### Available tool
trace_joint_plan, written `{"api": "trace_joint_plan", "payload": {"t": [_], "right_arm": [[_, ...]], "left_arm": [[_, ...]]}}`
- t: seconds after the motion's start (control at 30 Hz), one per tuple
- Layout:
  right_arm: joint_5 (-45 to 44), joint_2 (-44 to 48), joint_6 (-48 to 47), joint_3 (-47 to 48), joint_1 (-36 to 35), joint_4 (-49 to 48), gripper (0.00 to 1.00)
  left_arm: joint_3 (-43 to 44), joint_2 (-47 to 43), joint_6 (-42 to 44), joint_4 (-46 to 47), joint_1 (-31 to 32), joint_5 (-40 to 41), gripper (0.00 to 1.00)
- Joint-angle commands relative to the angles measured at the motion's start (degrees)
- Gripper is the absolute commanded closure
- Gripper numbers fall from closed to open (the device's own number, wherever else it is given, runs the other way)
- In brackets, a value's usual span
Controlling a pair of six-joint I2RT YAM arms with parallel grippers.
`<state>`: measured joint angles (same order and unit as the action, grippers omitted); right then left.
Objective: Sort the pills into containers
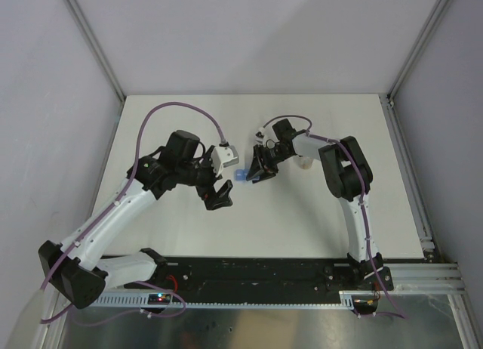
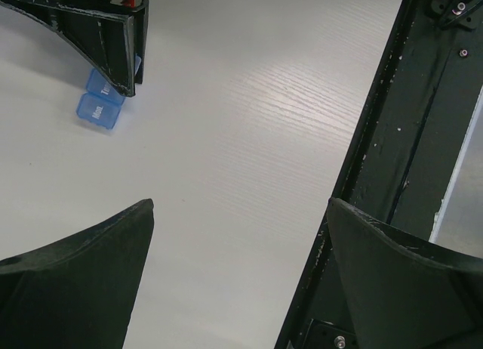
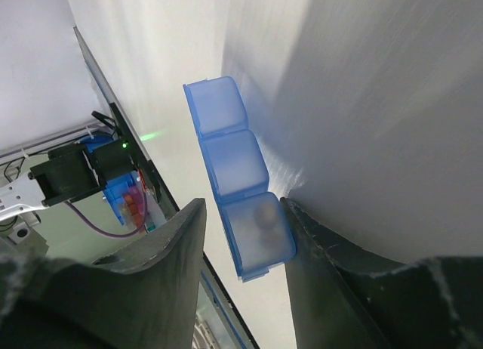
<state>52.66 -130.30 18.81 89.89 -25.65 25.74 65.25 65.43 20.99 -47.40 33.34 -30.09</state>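
The right gripper (image 3: 245,209) straddles one end compartment of the small translucent blue plastic strip of three joined square containers (image 3: 226,149). Its jaws are partly open, with a thin gap on one side, and it cannot be told whether the other finger touches the wall. A blurred orange-brown mass of pills (image 3: 264,213) shows inside that end compartment, and the strip lies flat on the white wood-grain table (image 2: 249,100). The left gripper (image 2: 240,205) hovers near, jaws spread wide and holding nothing.
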Motion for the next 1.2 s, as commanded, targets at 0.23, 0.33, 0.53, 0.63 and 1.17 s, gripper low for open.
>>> {"api": "trace_joint_plan", "payload": {"t": [0.23,0.33,0.53,0.63,1.17], "right_arm": [[-3.4,1.3,-2.9,0.7,0.7,3.5,0.49],[-4.5,1.6,-3.6,0.9,0.8,4.6,0.48],[-7.1,2.7,-4.9,1.5,1.0,6.4,0.47],[-8.7,2.8,-5.5,2.3,1.1,7.6,0.47],[-10.2,2.4,-6.6,4.7,1.3,10.0,0.46]], "left_arm": [[-0.1,-1.8,-0.2,1.5,-0.3,-1.1,0.0],[-0.2,-1.8,-0.2,1.5,-0.3,-1.1,0.0],[-0.2,-1.8,-0.1,1.5,-0.3,-1.3,0.0],[-0.2,-1.8,-0.2,1.5,-0.3,-1.3,0.0],[-0.1,-1.5,-0.3,1.5,-0.3,-1.7,0.0]]}}
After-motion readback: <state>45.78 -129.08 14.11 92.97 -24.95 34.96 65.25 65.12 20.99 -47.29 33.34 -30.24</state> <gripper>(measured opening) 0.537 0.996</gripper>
